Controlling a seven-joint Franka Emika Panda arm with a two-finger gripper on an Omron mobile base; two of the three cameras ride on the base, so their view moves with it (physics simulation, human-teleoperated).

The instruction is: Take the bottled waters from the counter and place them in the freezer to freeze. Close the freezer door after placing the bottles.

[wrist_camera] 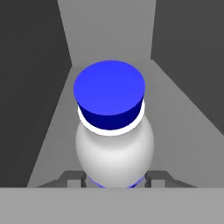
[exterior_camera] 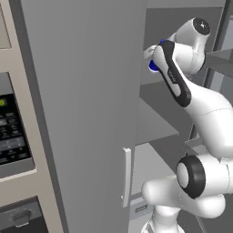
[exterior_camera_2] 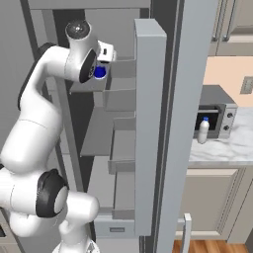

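Fingers [wrist_camera: 74, 178]: I read them clamped on the first bottle [wrist_camera: 113, 127], one each side of its body.
First bottle: inside the freezer [exterior_camera_2: 99, 138], held over an upper shelf [exterior_camera: 157, 123]; not yet released, I judge.
Second bottle [exterior_camera_2: 203, 130]: standing on the counter [exterior_camera_2: 232, 148], untouched.
Freezer door [exterior_camera: 82, 109]: open; closing remains.

Both base views look from behind the arm at the open freezer [exterior_camera_2: 99, 133], one from its left, one from its right. The hand view sits very close, looking into the freezer [wrist_camera: 109, 39].
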